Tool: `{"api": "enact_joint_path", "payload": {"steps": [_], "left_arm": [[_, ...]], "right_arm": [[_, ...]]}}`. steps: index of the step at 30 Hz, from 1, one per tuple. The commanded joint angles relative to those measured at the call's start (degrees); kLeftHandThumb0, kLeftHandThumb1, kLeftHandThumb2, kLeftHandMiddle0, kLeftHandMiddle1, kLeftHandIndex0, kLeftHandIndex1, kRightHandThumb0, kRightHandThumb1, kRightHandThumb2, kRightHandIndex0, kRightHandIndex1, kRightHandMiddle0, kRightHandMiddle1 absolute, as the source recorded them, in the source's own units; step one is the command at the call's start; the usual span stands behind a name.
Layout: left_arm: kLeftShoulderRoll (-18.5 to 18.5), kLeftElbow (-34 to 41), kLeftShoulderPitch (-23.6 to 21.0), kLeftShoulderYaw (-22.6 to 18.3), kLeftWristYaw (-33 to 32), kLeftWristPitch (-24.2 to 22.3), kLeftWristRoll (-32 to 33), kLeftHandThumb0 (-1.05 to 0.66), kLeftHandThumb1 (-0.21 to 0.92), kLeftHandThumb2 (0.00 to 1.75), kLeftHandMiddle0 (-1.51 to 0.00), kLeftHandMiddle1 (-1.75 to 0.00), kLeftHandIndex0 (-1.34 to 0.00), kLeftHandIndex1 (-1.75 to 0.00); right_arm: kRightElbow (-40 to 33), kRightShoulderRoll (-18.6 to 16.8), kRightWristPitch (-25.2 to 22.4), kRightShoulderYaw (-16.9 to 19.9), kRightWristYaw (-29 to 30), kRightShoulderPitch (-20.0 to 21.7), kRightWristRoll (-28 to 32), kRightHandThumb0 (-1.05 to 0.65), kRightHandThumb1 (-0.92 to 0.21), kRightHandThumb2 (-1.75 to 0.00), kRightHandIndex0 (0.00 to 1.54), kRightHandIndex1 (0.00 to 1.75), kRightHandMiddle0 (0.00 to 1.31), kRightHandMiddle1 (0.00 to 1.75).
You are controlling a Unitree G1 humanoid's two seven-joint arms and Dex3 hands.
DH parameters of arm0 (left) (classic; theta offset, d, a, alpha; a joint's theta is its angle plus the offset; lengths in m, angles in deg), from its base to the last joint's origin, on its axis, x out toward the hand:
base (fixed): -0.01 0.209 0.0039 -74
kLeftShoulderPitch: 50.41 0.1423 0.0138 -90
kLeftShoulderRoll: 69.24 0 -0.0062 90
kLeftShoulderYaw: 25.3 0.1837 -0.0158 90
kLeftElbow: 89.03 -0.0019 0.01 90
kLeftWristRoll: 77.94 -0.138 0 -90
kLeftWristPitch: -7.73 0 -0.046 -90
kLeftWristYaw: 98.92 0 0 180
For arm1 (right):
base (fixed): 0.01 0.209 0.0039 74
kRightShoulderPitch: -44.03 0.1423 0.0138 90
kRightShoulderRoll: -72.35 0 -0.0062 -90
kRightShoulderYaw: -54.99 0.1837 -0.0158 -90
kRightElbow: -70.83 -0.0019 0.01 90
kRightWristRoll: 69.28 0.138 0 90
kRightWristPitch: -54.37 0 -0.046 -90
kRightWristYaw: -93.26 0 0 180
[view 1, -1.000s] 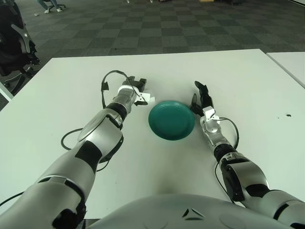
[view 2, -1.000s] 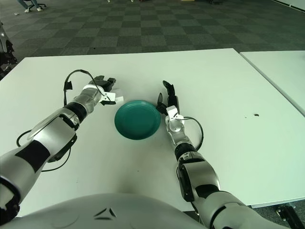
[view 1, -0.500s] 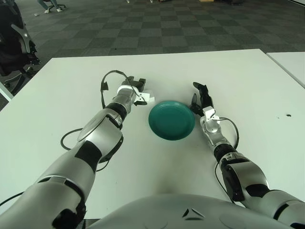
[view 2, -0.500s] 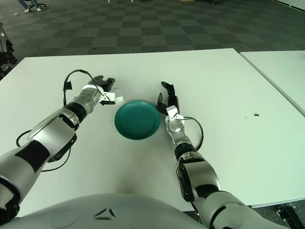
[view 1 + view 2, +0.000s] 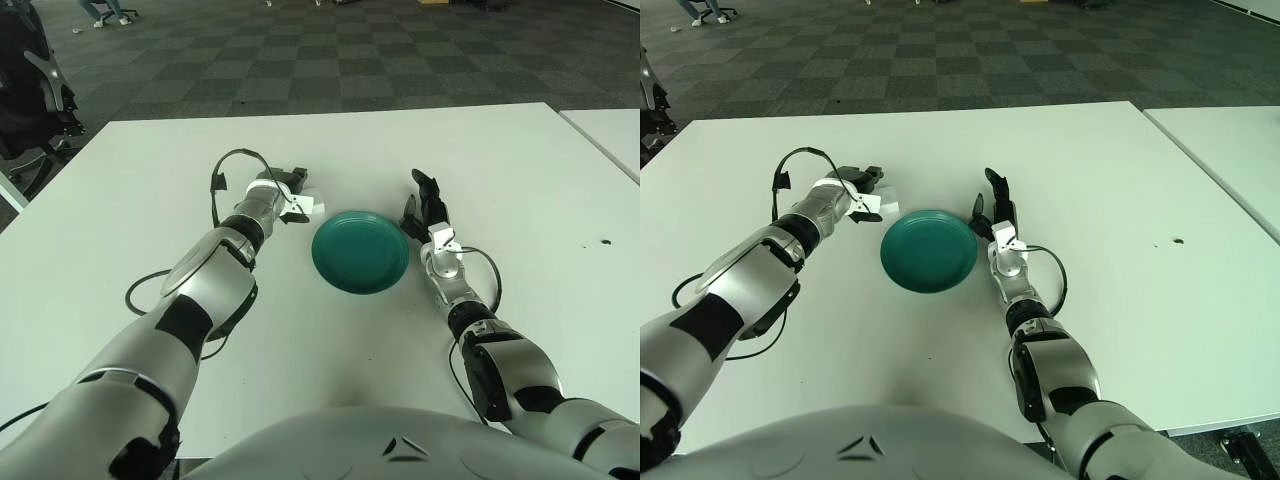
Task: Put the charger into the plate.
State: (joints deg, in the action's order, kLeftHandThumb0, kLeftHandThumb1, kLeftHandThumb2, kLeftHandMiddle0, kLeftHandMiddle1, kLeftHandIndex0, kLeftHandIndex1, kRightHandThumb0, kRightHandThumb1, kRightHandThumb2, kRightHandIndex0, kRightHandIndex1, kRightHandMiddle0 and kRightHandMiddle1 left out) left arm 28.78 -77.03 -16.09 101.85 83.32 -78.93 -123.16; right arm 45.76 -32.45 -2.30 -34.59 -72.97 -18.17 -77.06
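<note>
Left to right: the left hand reaches across the white table, its fingers still spread open beside the white charger, which sits just left of the teal plate and outside its rim; whether the charger rests on the table cannot be told. The right hand shows just beside the plate's right edge, fingers extended upward and holding nothing.
</note>
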Motion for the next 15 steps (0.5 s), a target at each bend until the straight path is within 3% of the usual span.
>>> {"api": "enact_joint_path", "payload": {"steps": [1, 8, 13, 15], "left_arm": [[-1.2, -0.7, -0.4, -0.1, 2.7, 1.1, 0.3, -1.05, 0.92, 0.51, -0.16, -0.65, -0.03, -1.01], [-0.4, -1.0, -0.6, -0.1, 6.3, 2.3, 0.3, -1.05, 0.92, 0.55, -0.16, -0.88, -0.05, -1.07], [0.5, -1.5, -0.3, -1.3, 8.8, 2.5, 1.4, -1.05, 0.92, 0.62, -0.21, -0.94, -0.06, -1.09], [0.8, -1.6, -0.3, -1.7, 10.1, 2.6, 1.7, -1.05, 0.92, 0.65, -0.25, -0.87, -0.07, -1.12]], "right_arm": [[7.1, -2.4, -8.3, 0.0, -2.3, -9.7, 0.6, -1.05, -0.92, -1.02, 0.00, 0.00, 0.00, 0.26], [7.2, -2.3, -8.1, 0.2, -2.7, -9.8, 0.7, -1.05, -0.92, -1.03, 0.00, 0.00, 0.00, 0.23], [7.2, -2.4, -7.7, 0.0, -2.1, -10.0, 0.3, -1.05, -0.92, -1.04, 0.00, 0.00, 0.00, 0.29], [7.3, -2.5, -7.7, -0.3, -1.8, -10.1, 0.0, -1.05, -0.92, -1.04, 0.00, 0.00, 0.00, 0.30]]}}
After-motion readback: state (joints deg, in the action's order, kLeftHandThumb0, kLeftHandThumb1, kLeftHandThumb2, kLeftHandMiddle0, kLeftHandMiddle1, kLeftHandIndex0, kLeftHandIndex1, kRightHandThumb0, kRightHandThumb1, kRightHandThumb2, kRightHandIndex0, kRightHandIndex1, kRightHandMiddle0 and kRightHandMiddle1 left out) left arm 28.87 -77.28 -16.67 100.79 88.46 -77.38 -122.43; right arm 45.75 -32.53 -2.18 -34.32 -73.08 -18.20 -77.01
